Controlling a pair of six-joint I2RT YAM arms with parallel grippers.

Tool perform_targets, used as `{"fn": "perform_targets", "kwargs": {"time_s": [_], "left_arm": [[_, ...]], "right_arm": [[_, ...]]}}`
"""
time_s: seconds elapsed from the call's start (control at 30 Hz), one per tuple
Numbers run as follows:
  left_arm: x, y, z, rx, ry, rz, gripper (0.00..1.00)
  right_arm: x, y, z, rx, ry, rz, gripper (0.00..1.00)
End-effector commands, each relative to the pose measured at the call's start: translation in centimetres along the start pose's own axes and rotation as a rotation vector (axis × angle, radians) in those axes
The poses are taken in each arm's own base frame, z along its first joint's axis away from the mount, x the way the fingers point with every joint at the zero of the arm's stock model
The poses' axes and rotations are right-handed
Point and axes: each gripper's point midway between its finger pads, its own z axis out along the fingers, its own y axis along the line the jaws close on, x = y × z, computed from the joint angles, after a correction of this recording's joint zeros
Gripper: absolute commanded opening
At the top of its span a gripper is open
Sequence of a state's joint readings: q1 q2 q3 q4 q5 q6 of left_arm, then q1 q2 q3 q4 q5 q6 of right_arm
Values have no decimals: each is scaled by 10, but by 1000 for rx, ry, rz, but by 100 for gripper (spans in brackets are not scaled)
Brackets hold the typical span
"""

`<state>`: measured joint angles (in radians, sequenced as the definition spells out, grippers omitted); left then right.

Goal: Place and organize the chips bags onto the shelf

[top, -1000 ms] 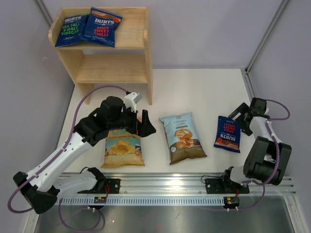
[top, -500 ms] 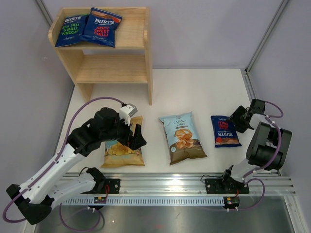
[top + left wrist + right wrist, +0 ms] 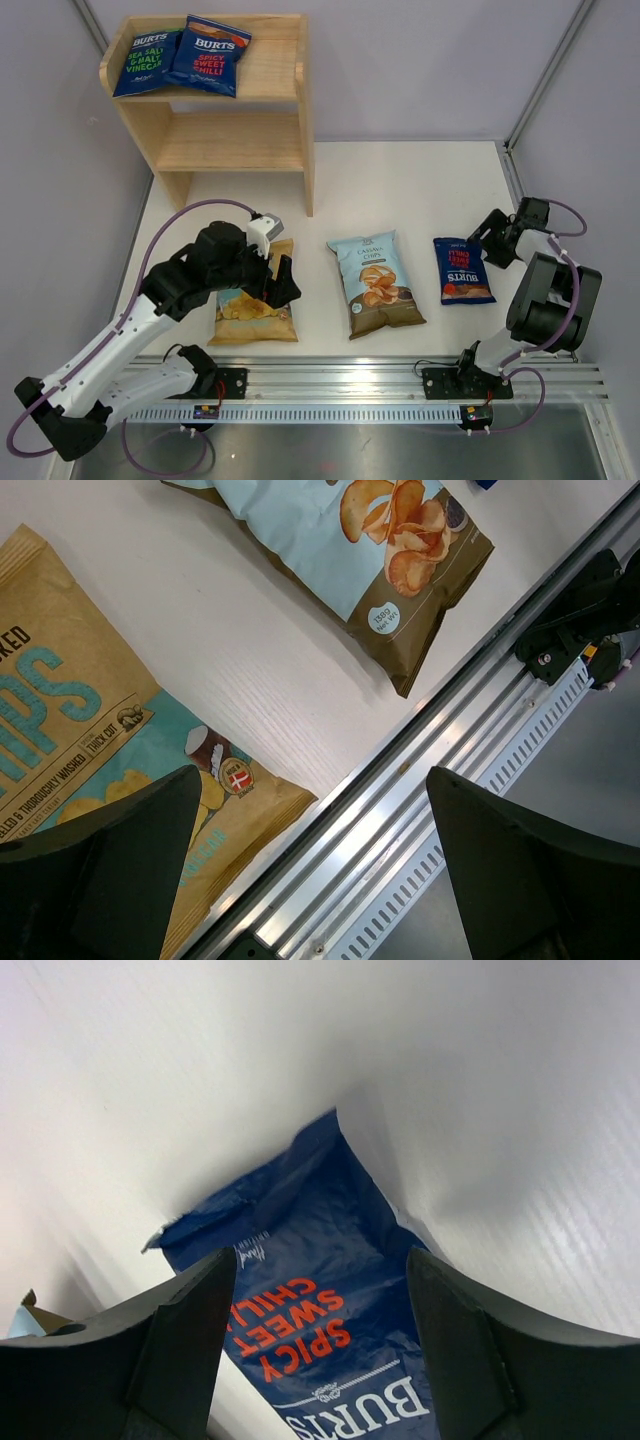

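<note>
With your left gripper (image 3: 315, 830) and right gripper (image 3: 315, 1330) both gaping empty, close the right on the small dark-blue BURTS bag.

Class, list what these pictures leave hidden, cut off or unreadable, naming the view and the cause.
- Yellow "CHIPS" bag: top external, its upper part lies under the left gripper; left wrist, the left edge crops its name.
- Light-blue-and-brown Cassava Chips bag: left wrist, cut off by the top edge.
- Small dark-blue BURTS bag: right wrist, the bottom edge crops it.
- Light wooden shelf: top external, the lower tier's back is hidden under the top tier.
</note>
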<state>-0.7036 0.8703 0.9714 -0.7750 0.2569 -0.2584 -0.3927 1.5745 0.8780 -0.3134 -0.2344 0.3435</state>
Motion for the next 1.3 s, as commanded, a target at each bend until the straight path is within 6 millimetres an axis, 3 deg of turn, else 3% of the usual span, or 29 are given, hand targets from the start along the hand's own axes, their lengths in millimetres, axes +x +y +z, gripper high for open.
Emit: {"fn": "perform_targets", "kwargs": {"time_s": [0.0,0.13,0.3,0.4,0.47,0.77,0.83,0.9,1.0,1.13,1.27], "left_arm": [[-4,1,4,4,-18,24,99],[-2,0,5,11,-13,19,99],[-4,-4,5,29,-11,21,99],[-4,-5,5,39,-12,22,99],[-3,-5,5,41,-8,20,99],[-3,-3,10,30,-8,11,99],[-3,-2,11,25,-8,9,99],[-5,1,12,10,-13,4,99],[-10,8,13,-37,-26,-20,99],[-26,10,11,-70,-92,-69,99],[-44,12,4,-100,-196,-134,99]], "right_arm": [[-32,6,-5,8,-78,-63,76],[-35,4,-1,18,-80,-80,76],[-18,3,29,-21,31,-76,73],[-6,2,43,-45,92,-72,63],[-9,4,42,-42,77,-71,50],[-3,3,37,-33,58,-40,13],[-1,5,35,-43,50,-14,0],[0,9,31,-57,39,29,0],[-5,25,21,-112,18,78,0],[-20,62,-13,-169,-72,72,0],[-30,117,-52,-233,-163,21,0]]}}
